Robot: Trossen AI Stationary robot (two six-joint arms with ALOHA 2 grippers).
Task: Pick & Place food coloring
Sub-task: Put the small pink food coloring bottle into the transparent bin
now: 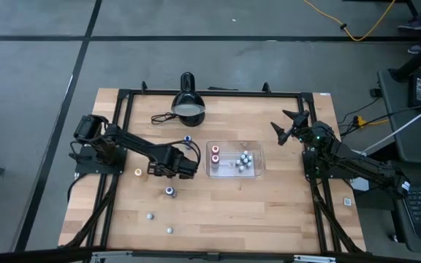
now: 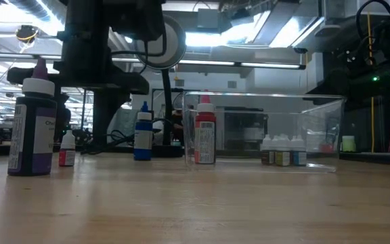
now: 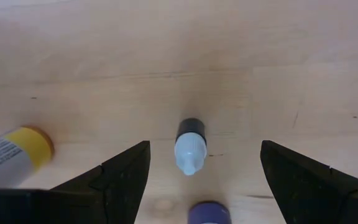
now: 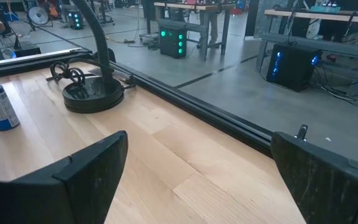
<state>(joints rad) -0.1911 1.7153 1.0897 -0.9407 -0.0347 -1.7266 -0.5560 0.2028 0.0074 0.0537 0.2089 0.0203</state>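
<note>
My left gripper (image 1: 158,169) (image 3: 204,152) hangs open over the table's left middle, pointing down. A tiny dark food coloring bottle with a pale dropper tip (image 3: 190,146) (image 2: 66,150) stands on the wood between and below its fingers, untouched. A yellow-topped bottle (image 3: 17,152) (image 1: 138,172) and a purple-topped one (image 3: 209,213) (image 1: 169,191) stand close by. The clear tray (image 1: 258,155) holds two red-topped bottles (image 1: 214,154) and several small pale ones (image 1: 243,161). My right gripper (image 1: 287,126) (image 4: 199,140) waits open, raised at the table's far right.
A blue-topped bottle (image 1: 187,137) stands between the tray and the black desk lamp (image 1: 188,104), whose cord (image 1: 163,117) lies at the far side. Two small pale bottles (image 1: 150,216) (image 1: 169,231) stand toward the near edge. A black frame rail (image 1: 210,92) borders the table.
</note>
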